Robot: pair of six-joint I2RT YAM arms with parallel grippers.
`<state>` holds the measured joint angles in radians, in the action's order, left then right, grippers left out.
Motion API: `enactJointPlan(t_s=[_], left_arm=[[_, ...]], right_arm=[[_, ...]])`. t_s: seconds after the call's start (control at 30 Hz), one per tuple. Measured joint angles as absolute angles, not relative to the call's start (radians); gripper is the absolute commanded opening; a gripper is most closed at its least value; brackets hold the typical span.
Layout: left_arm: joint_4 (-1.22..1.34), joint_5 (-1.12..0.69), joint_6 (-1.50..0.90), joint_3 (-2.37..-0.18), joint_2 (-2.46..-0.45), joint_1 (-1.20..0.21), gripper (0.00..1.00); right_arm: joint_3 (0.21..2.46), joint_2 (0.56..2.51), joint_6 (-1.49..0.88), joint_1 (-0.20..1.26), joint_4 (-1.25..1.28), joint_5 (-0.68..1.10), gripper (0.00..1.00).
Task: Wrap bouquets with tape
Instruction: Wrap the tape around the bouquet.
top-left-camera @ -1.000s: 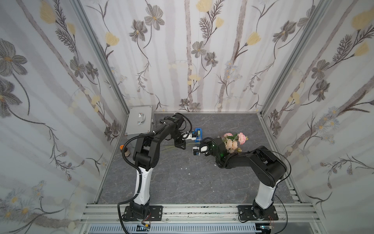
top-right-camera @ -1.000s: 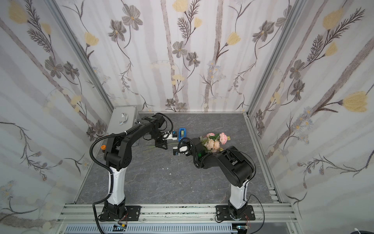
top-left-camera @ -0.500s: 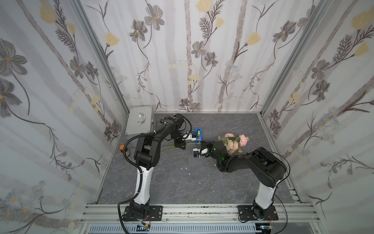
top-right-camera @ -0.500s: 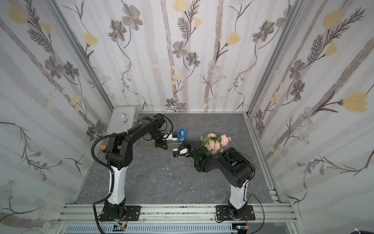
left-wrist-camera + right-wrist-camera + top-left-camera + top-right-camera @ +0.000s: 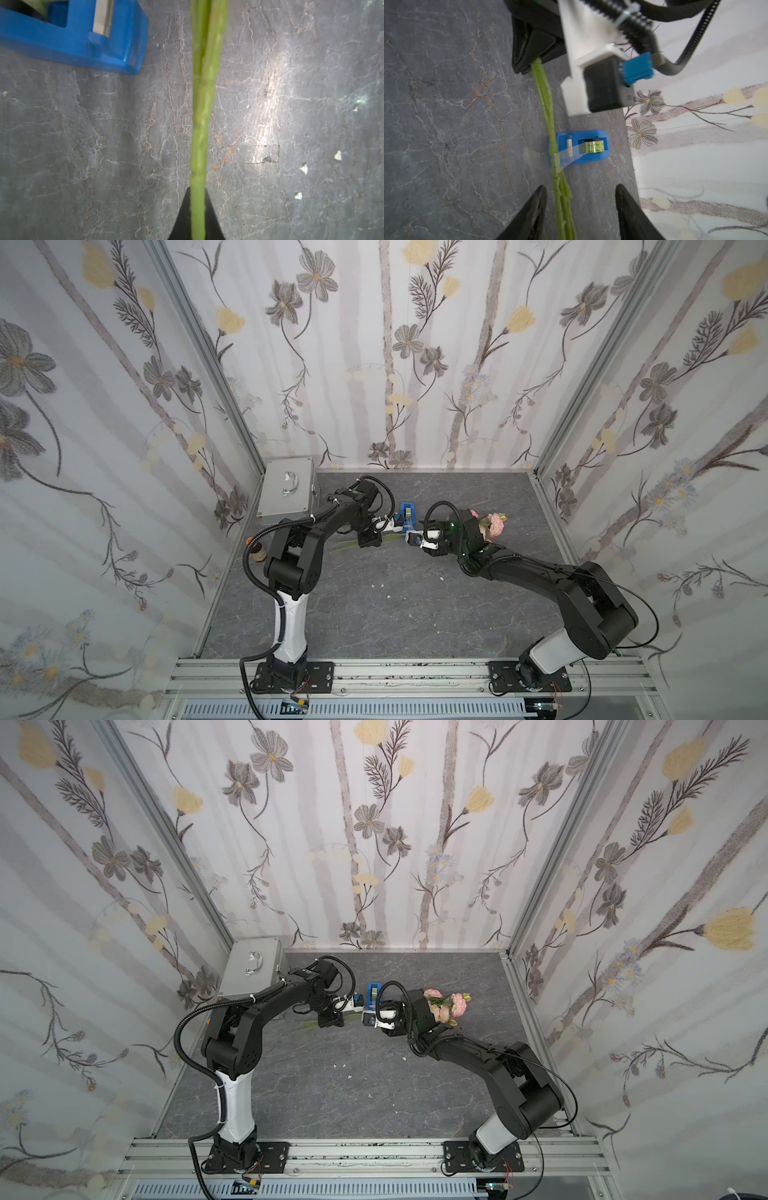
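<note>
Spotter: Stems (image 5: pixel 200 124) are what your left jaws are holding. They are together and clamped on them, and in the right wrist view the green stalks come straight out from between the black tips.

Operator: And the right side?

Spotter: Your right jaws stand apart, one tip on each side of the stems. As far as that view shows, they touch neither side.

Operator: Where does the bouquet lie?

Spotter: The bouquet (image 5: pixel 492 524) stretches between your two arms, with its stems passing just in front of the blue dispenser (image 5: pixel 583 147). In both top views the blooms sit past your right wrist, toward the right wall. Your arm hides whether the heads rest on the tabletop (image 5: pixel 456 124).

Operator: Why hold it that way?

Spotter: My reading is that your left grip pins one end so the bare stretch of stem stays beside the cutter, within reach of the tape. Your open right jaws straddle the same stretch, placed either to steady it or to go for the tape.

Operator: Tape?

Spotter: The roll (image 5: pixel 591 146), clear on a greenish-yellow core, sits in the dispenser. A clear strip (image 5: pixel 564 159) leads off the cutter and crosses the stems. You cannot tell from here whether it has stuck to them.

Operator: How does the bunch look?

Spotter: It has pink and cream blooms with green leaves at the head. Below them are several thin, knobbly green stems lying close side by side, spreading a little near your right jaws.
</note>
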<state>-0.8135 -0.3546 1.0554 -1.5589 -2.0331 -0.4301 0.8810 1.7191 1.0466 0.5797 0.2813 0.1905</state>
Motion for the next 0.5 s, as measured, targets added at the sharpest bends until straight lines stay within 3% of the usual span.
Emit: enactJointPlan(t_s=[0.5], left_arm=[[-0.525,-0.213,1.128,-1.378,-1.969,-0.458,0.00]], right_arm=[[1.191,1.921,1.007,0.546,-0.118,0.298,0.53]])
